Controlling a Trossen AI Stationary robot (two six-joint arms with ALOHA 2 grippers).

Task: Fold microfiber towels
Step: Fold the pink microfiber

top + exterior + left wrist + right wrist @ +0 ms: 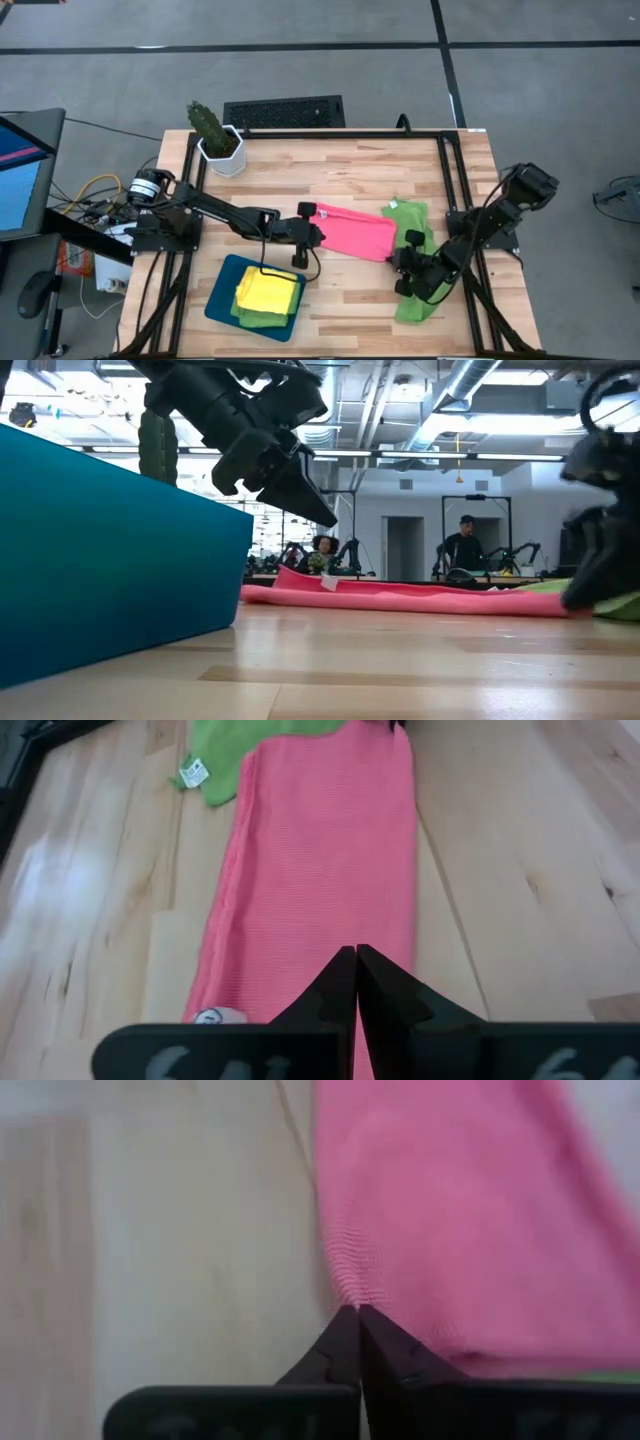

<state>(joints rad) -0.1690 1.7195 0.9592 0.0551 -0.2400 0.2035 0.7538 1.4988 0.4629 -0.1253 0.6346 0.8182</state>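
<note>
A pink towel lies folded as a long strip in the middle of the table. Its right end rests on a lime green towel, which lies rumpled at the table's right. My left gripper is shut and hangs clear above the pink towel's left end, touching nothing. My right gripper is shut at the pink towel's right end. A yellow towel lies folded on a green one in the teal tray. My right gripper pinches the pink towel's edge between its two fingertips, at the towel's right end near its front corner. It slants down at the edge from the table's right. The cloth puckers toward the tips, and the towel lies on the table.
A potted cactus stands at the far left corner. The teal tray sits at the near left, close under my left arm. Bare wood lies between the tray and the green towel. People stand in the room beyond the table.
</note>
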